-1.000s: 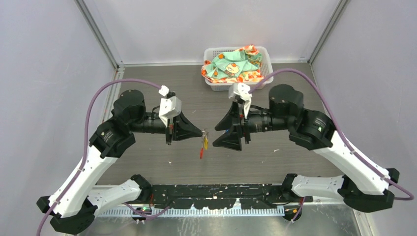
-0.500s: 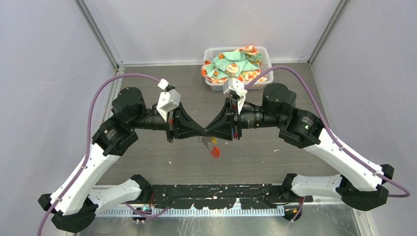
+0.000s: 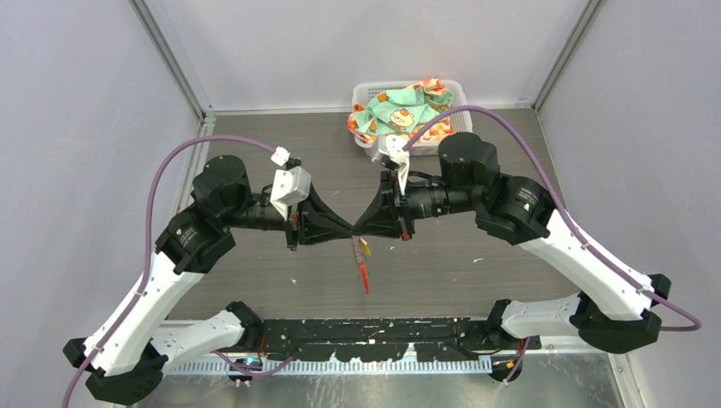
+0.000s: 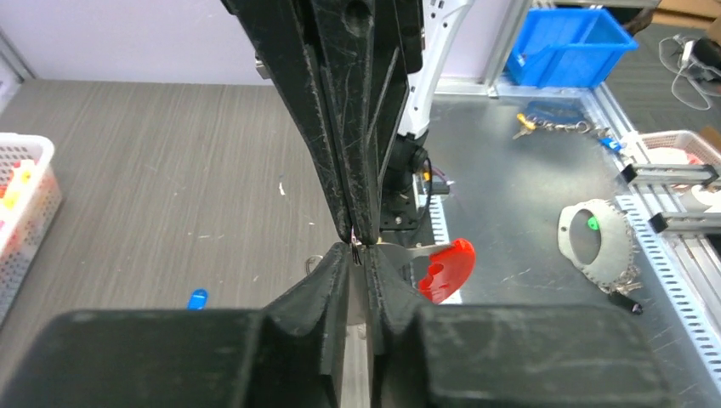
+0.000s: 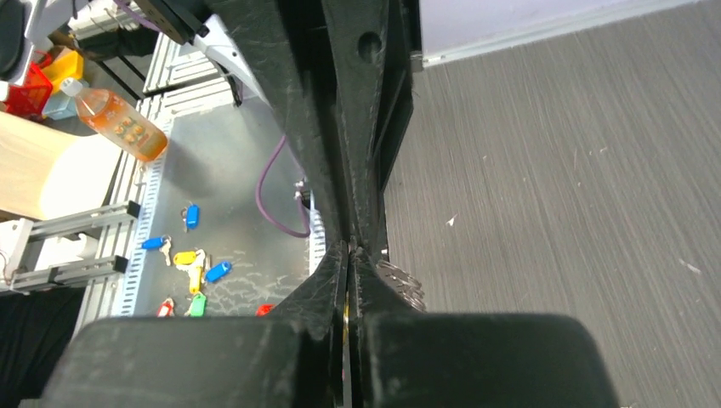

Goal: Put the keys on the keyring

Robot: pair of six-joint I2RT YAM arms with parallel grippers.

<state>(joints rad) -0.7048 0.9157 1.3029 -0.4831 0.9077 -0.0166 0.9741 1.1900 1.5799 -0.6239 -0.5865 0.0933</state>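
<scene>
Over the table's middle, my left gripper (image 3: 349, 229) and right gripper (image 3: 358, 228) meet tip to tip, both shut. The keyring (image 3: 357, 252) hangs from that meeting point, its red tag (image 3: 364, 277) lowest. The yellow key's tag (image 3: 366, 247) hangs beside it, just under the right tip. In the left wrist view my left gripper (image 4: 355, 247) pinches the thin ring, with the red tag (image 4: 446, 269) to its right. My right gripper (image 5: 350, 249) is shut where the ring is; the chain bunch (image 5: 401, 286) lies beside its fingers and a yellow sliver shows between them. The blue key (image 4: 196, 298) lies on the table.
A white basket (image 3: 452, 87) holding a patterned cloth (image 3: 400, 115) stands at the back of the table. Beyond the near edge runs the metal rail (image 3: 374, 364), and spare tagged keys (image 5: 191, 263) lie on the bench there.
My right gripper moved left, met the left gripper's tip and shut there. The keyring swung, and its red tag now hangs straighter below.
</scene>
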